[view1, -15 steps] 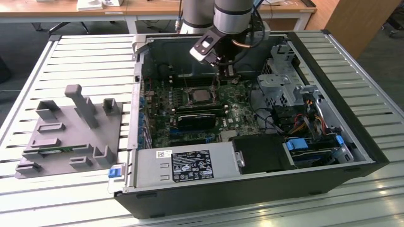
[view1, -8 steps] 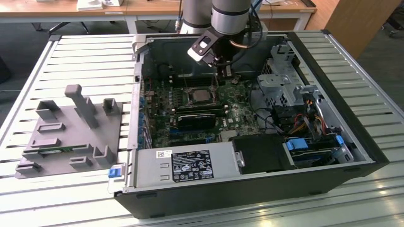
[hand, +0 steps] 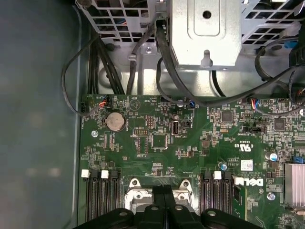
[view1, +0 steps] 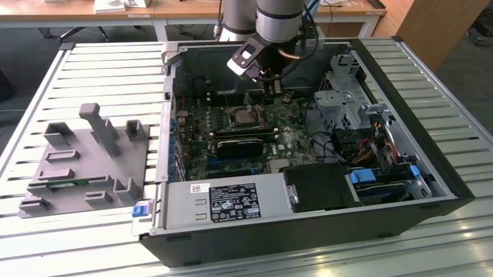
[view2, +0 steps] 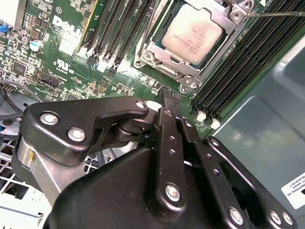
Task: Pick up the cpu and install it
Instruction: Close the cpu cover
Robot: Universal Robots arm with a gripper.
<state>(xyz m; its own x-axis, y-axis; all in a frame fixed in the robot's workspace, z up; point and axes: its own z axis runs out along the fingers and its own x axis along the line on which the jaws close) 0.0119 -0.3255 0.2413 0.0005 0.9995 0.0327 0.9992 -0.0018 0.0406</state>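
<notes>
A: State of the gripper (view2: pixel 170 98)?

B: Clenched, fingers pressed together with nothing between them. In the second wrist view the closed tips hang just beside a corner of the socket frame (view2: pixel 151 50), over the motherboard (hand: pixel 157 138). I cannot tell whether they touch the board. In the exterior view the arm reaches down into the open computer case (view1: pixel 431 190).

A: Where is the cpu (view2: pixel 193 36)?

B: It lies flat in the socket, bordered by the metal frame, between the two banks of memory slots (view2: pixel 248 57). It is not in the gripper.

A: Appearance?

B: Square and flat, with a silvery-grey top plate, a dull sheen and faint print. It looks level as far as I can judge, with no corner raised.

A: Judgement on the step?

B: The chip looks placed, so the work in hand appears to be securing it. The thin retention lever (view2: pixel 274 13) runs past the far corner. To do this well, the closed tips should act on the frame or lever only, never on the plate. Push straight and slow, and stay off the slot latches and the small components nearby. Clamping a tilted chip could bend contacts, so a level seat counts first.
</notes>
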